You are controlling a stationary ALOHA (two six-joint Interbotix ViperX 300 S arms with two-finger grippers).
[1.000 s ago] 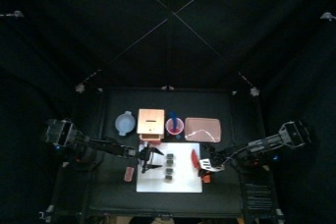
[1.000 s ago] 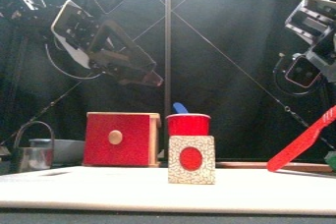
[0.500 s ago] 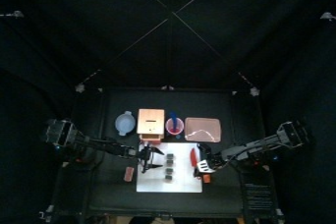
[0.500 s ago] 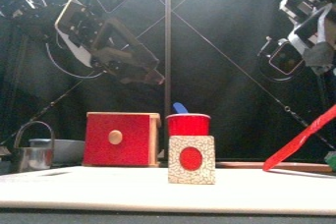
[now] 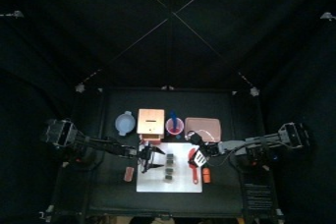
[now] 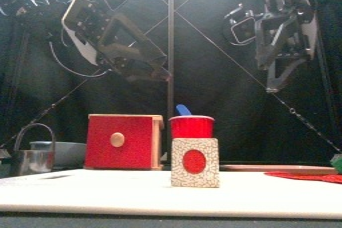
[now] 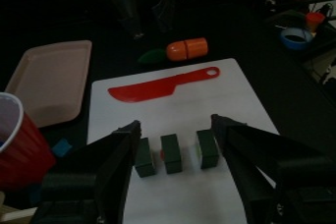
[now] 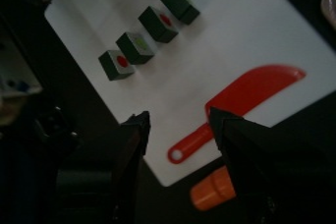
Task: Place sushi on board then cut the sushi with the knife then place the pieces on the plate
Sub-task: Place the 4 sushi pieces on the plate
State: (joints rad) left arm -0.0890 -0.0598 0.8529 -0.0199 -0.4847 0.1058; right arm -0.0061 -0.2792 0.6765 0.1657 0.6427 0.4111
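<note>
Looking down from the top view, the white board (image 5: 147, 185) lies on the desk with a row of dark green sushi pieces (image 5: 163, 161) on it and the red knife (image 5: 197, 165) flat on the board's right part. The left end effector (image 5: 141, 152) hangs over the board's left edge and the right end effector (image 5: 207, 151) over its right edge. Behind the board stand the bowl (image 5: 124, 123), the wooden box (image 5: 151, 122), the red cup (image 5: 175, 125) and the pink tray (image 5: 202, 127).

From the front, one sushi piece (image 6: 195, 162) stands upright on the board (image 6: 80, 187), showing a pale face with a red middle. The knife (image 6: 301, 175) lies flat at the board's right. Both end effectors, left (image 6: 158, 72) and right (image 6: 277, 72), hang high above the board. The box (image 6: 123, 142) and cup (image 6: 193, 127) stand behind it, and a metal pail (image 6: 38, 155) stands to its left.

In the left wrist view, the left end effector (image 7: 174, 128) is spread and empty, framing the sushi pieces (image 7: 171, 153). The knife (image 7: 160, 87) lies on the board (image 7: 250, 100), and an orange toy carrot (image 7: 187, 47) lies just off the board.

In the right wrist view, the right end effector (image 8: 178, 120) is spread and empty above the knife (image 8: 243, 105). The sushi pieces (image 8: 159, 25) line up on the board (image 8: 250, 31).
</note>
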